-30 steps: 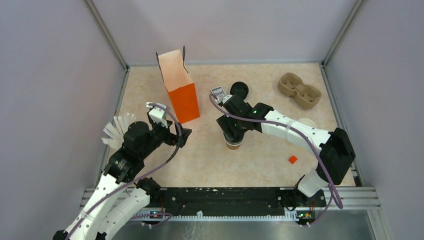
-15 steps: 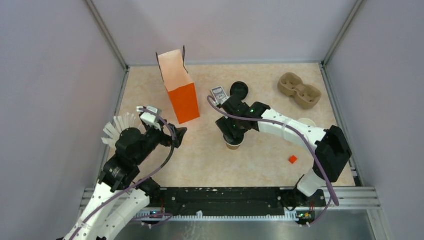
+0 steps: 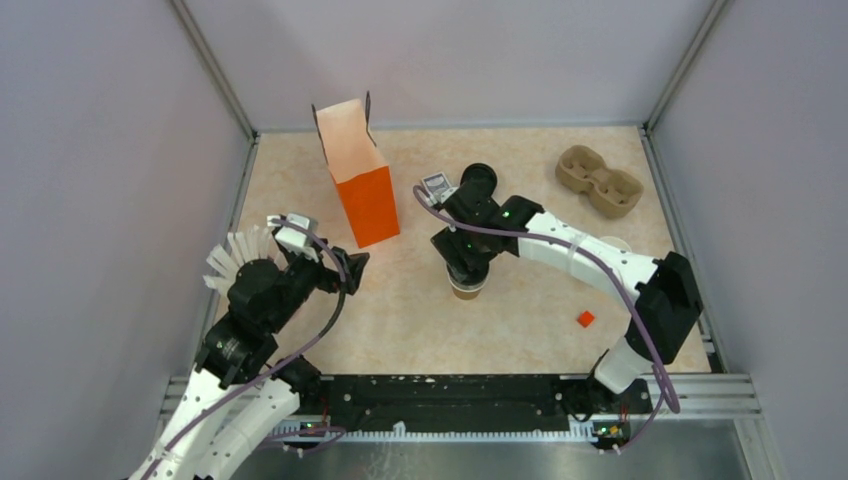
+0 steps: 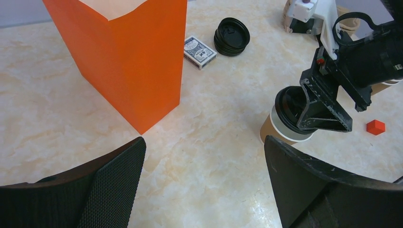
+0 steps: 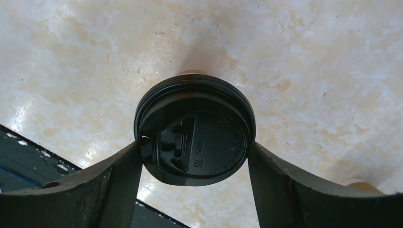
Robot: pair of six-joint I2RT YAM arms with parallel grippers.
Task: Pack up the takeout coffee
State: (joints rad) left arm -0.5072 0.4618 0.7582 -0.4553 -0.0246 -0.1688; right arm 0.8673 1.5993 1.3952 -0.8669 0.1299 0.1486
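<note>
— Where did the paper cup point(image 4: 272, 129) stand?

— Upright on the table point(image 3: 420, 320), near the middle, apart from the orange bag point(image 3: 362, 190) to its left. From above only a sliver of its tan wall showed; the right arm point(image 3: 570, 255) covered the rest.

— And the right gripper point(image 5: 194, 151)?

— Clamped on the black lid point(image 4: 288, 101), one finger pressed against each side of its rim. The lid lay over the cup's mouth, tilted in the left wrist view, with the white rim showing under it. Whether it had snapped on, I couldn't tell.

— Did the right wrist camera help?

— Hardly. The lid filled the middle and hid nearly the whole cup; just a tan edge peeked past its far side.

— The left gripper point(image 4: 204, 142)?

— Its fingers point(image 4: 109, 180) were spread wide with nothing between them, high above the table in front of the bag, facing bag and cup.

— Anything else half-seen?

— A stack of black lids point(image 3: 480, 180) and a deck of cards point(image 3: 436, 186) lay just beside each other behind the right wrist, which overlapped part of the stack from above. A tan cup rim point(image 3: 612, 243) peeked from behind the right forearm, too covered to say more. The pulp carrier point(image 3: 598, 182) sat far right and a small red cube point(image 3: 586, 319) front right, both plain. Some white bristly thing point(image 3: 232, 262) by the left arm point(image 3: 250, 310) I couldn't identify.
</note>
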